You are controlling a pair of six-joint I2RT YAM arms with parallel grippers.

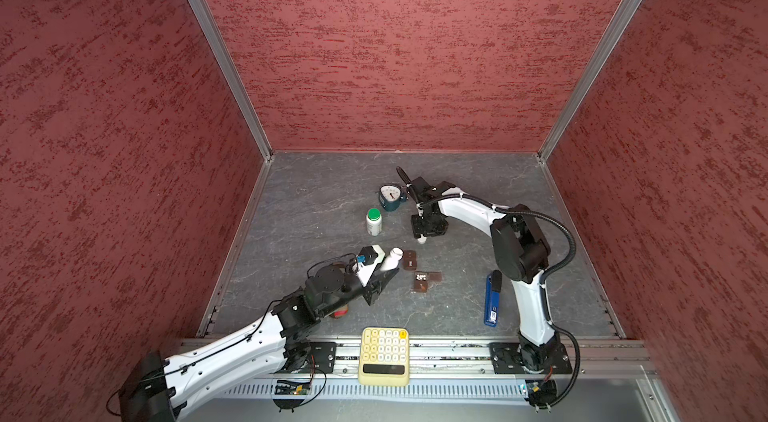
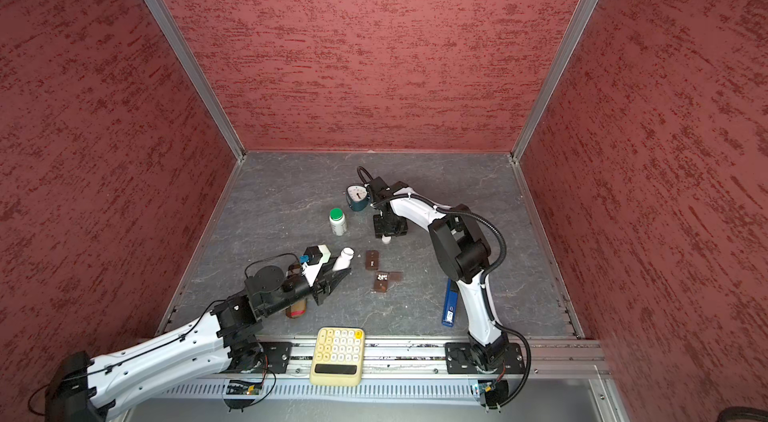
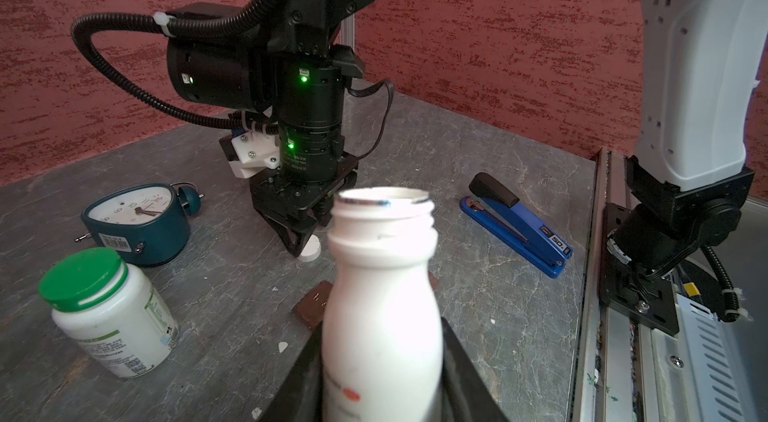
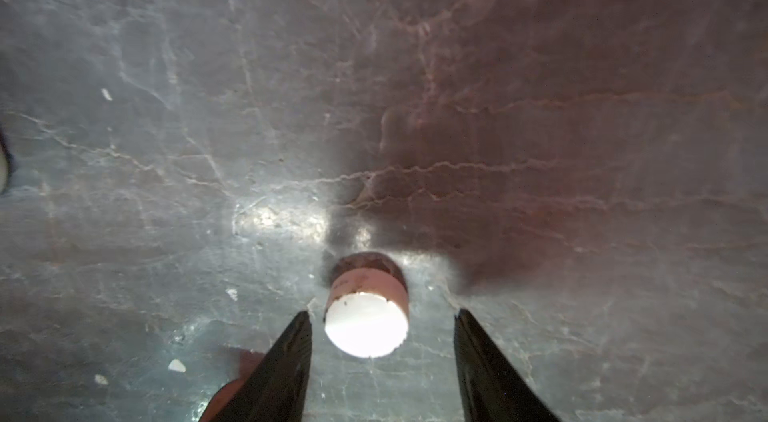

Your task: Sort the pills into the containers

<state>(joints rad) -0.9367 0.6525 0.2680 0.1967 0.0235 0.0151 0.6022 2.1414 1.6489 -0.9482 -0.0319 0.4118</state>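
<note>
Two dark brown containers (image 1: 409, 259) (image 1: 420, 285) lie mid-table in both top views; the nearer one has a cell lid flipped open, with tiny white pills (image 1: 421, 276) (image 2: 382, 276) in it. My left gripper (image 1: 381, 276) (image 3: 381, 326) is shut on an uncapped white bottle (image 1: 392, 258) (image 3: 382, 274), tilted with its mouth toward the containers. One container (image 3: 311, 308) shows behind the bottle. My right gripper (image 1: 423, 233) (image 4: 383, 313) stands open, pointing down over a white cap (image 4: 365, 328) (image 1: 422, 239) that rests on the table between its fingers, untouched.
A green-capped white bottle (image 1: 374, 222) and a teal alarm clock (image 1: 390, 196) stand behind the containers. A blue stapler (image 1: 492, 299) lies at the right, a yellow calculator (image 1: 384, 355) on the front rail, a reddish jar (image 2: 296, 308) under my left arm. Small white bits (image 3: 282, 346) dot the table.
</note>
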